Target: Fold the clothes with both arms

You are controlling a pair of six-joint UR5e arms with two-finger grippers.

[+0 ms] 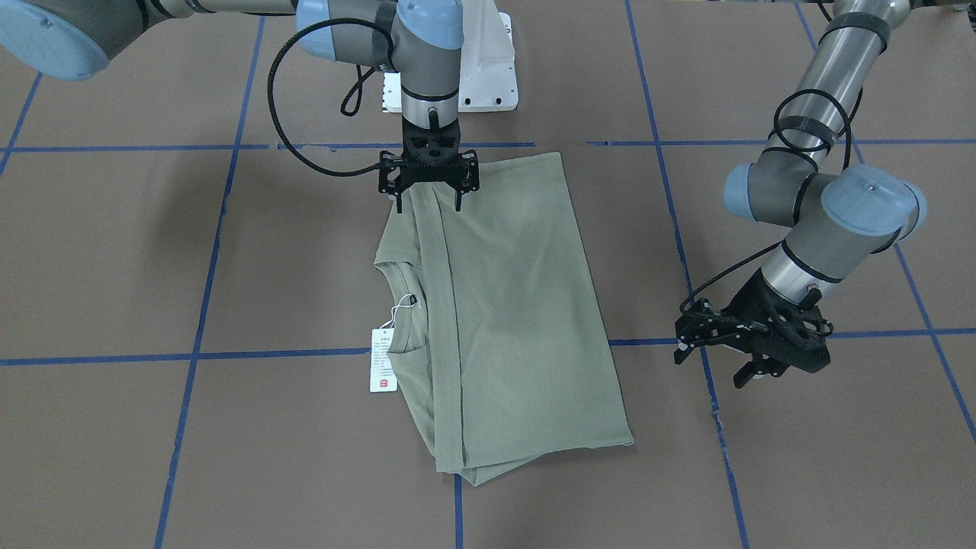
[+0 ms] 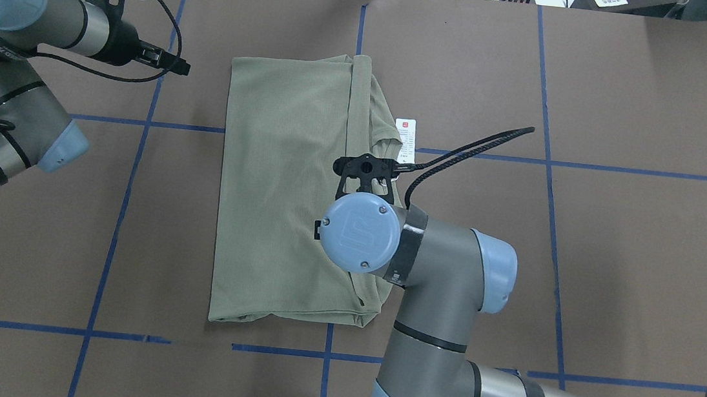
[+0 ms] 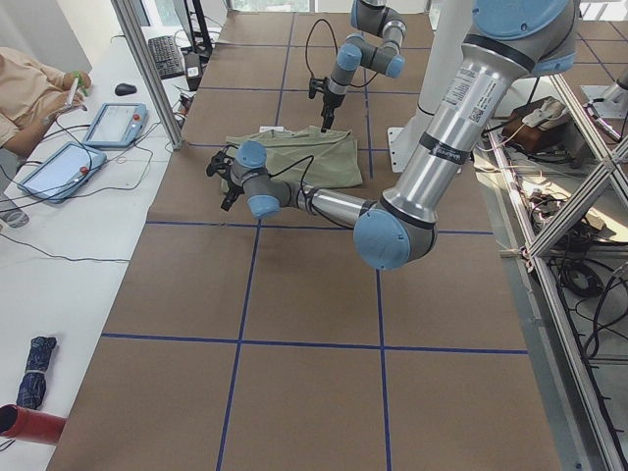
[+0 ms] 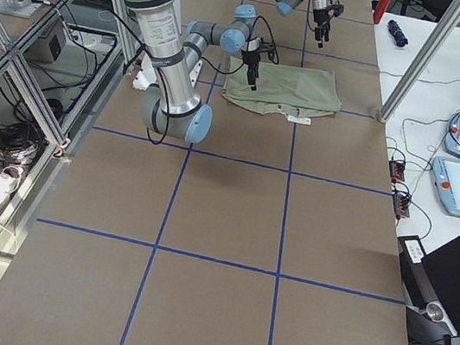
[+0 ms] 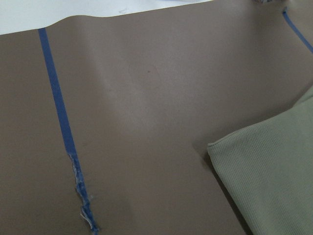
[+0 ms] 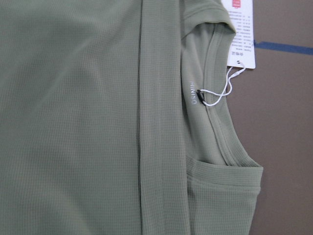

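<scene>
looks about halfway: sage-green shirt (image 1: pixel 518 305) flat in the middle of the bench (image 1: pixel 229 457), one side already lapped over into a long panel, collar and hang tag (image 1: pixel 383 360) showing at one edge. right gripper (image 1: pixel 428 204) spread over the robot-side end, pinching nothing; left gripper (image 1: pixel 709 369) spread too, well off the cloth. left to do, likely: the crosswise folds.

Both arms are silver-grey tubes with light-blue joint caps. One cap (image 2: pixel 360 231) on the right arm (image 2: pixel 443 278) bears a logo, with screws at one, six and nine o'clock, and a braided black cable (image 2: pixel 482 143) trails off it. Black straps band the left arm (image 1: pixel 835 69). The right gripper (image 1: pixel 427 204) and left gripper (image 1: pixel 709 368) are black skeletal frames.
</scene>
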